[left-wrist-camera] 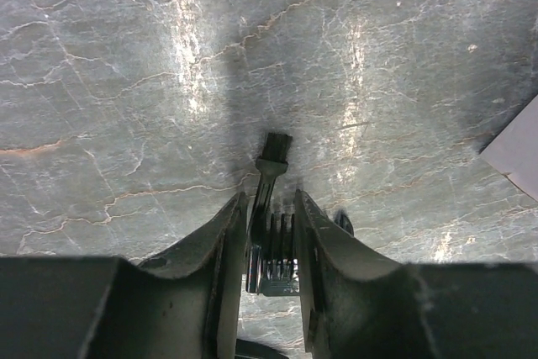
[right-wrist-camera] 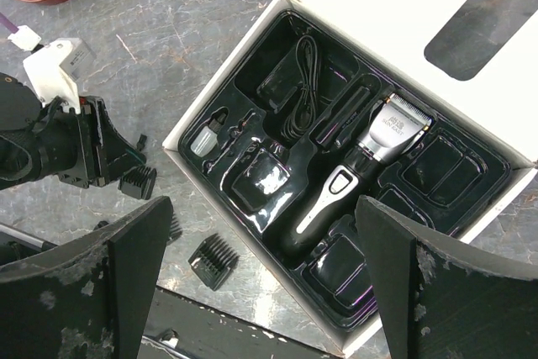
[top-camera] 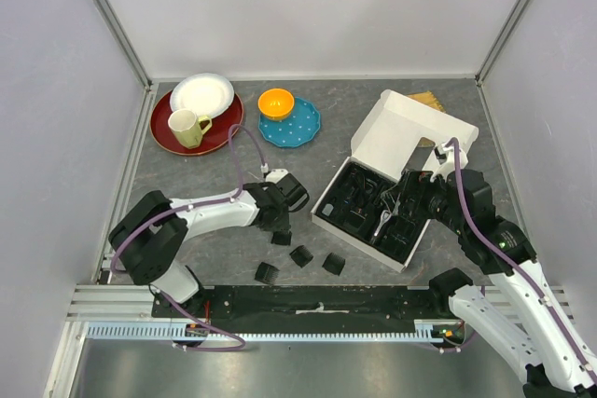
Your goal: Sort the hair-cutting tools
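Combs (top-camera: 301, 255), small, black, blocky, lie loose on the grey table (top-camera: 177, 176) by the left claw (top-camera: 278, 219). Left wrist: that claw is closing on one black comb (left-wrist-camera: 273, 250). Right wrist: right claw (right-wrist-camera: 262, 208), wide apart, hangs over the black-and-silver clipper (right-wrist-camera: 361, 166) in the black tray (right-wrist-camera: 252, 81).

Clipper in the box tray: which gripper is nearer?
Right. The right gripper hovers open over the clipper in the box. The left gripper is off to the box's left, low over the table, fingers flanking a comb attachment.
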### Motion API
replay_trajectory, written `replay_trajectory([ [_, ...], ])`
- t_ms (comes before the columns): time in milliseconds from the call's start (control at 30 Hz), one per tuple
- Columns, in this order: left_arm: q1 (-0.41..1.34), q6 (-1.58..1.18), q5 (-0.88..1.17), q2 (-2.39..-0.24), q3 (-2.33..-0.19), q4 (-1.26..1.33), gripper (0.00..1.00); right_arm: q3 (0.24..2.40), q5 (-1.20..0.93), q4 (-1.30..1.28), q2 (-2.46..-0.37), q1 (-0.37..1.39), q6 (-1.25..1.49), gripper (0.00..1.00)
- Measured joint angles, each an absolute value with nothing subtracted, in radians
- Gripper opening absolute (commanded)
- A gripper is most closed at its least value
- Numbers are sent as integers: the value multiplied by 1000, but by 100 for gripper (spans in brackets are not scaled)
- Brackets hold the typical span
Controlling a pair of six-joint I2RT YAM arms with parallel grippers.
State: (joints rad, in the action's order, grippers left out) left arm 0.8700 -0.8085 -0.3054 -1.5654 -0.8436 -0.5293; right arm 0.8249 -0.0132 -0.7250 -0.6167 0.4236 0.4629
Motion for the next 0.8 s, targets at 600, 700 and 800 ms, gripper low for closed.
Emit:
replay_trajectory([
  [600,797,-731,-223,-1594,-878,-543,7,825,-12,-719,-603,424,467,98],
  [700,785,-718,-224,-1597,-883,-543,3,825,-11,-719,-603,424,467,98],
  [800,780,-706,-224,-1601,-886,-543,2,825,-11,-719,-603,424,467,98],
])
